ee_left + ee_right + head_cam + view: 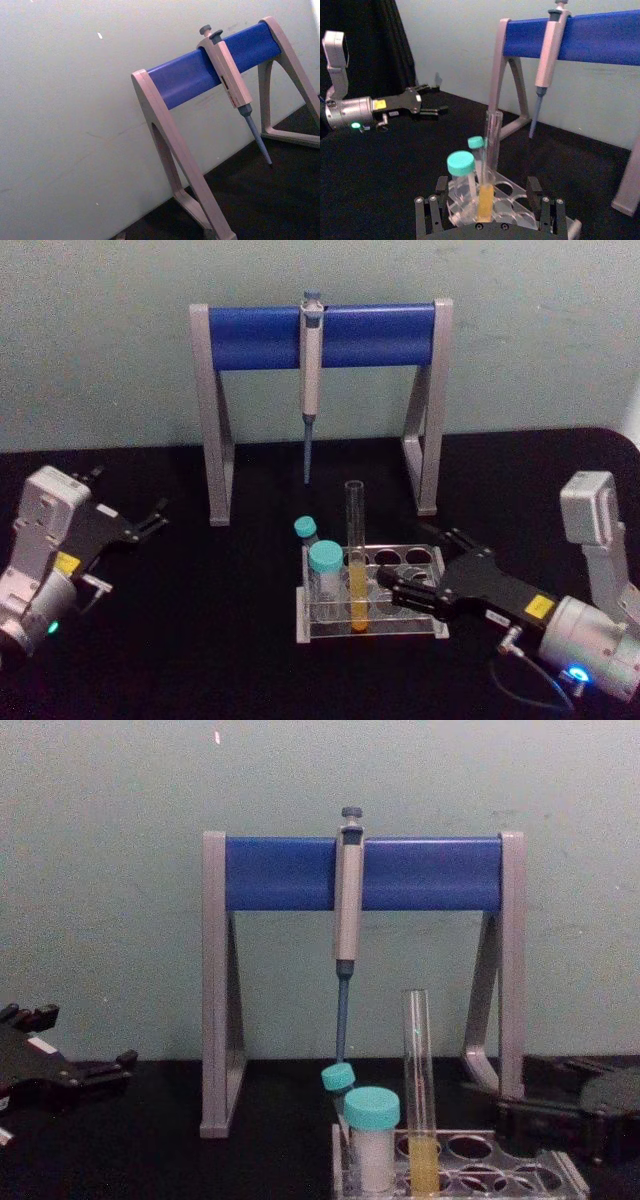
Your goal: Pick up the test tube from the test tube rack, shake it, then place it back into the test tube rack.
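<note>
While upright in a front-row hole of rack [335, 630], just right of two teal-capped vials [325, 562]: tube [356, 555], yellow liquid in lower part, untouched. Right gripper [407, 555]: at rack's right side, fingers spread wide, holding nothing. Left gripper [130, 495]: far left over table [220, 640], well apart from rack, fingers apart, empty.

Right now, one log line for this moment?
phase: pre-grasp | test tube upright in test tube rack | right gripper jaws open, facing test tube | left gripper parked left, jaws open
</note>
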### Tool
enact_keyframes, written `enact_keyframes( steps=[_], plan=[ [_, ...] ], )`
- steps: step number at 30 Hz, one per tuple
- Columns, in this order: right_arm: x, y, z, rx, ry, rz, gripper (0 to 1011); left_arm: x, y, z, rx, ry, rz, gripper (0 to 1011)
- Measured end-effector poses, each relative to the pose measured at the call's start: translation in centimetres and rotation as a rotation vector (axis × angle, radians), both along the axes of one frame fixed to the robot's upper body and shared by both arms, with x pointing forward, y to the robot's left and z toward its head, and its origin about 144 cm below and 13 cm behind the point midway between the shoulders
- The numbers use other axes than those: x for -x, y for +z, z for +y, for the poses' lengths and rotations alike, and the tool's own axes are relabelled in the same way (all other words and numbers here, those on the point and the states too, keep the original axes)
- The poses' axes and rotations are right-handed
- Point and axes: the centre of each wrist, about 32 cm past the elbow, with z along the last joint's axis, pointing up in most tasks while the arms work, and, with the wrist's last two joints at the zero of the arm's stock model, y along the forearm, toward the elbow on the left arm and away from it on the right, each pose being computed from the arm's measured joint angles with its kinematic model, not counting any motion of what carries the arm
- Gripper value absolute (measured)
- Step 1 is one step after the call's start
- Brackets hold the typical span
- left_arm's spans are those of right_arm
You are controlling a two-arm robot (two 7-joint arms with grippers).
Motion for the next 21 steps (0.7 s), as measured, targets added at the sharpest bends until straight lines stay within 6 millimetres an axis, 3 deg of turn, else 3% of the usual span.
enact_keyframes(
  steps=[21],
  plan=[
    [-4.7, -0.3, 3.1, 0.006, 0.041, -0.008, 1000, 0.0, 0.0, 0.0, 0.000, 0.000, 0.000, 1001]
  ],
)
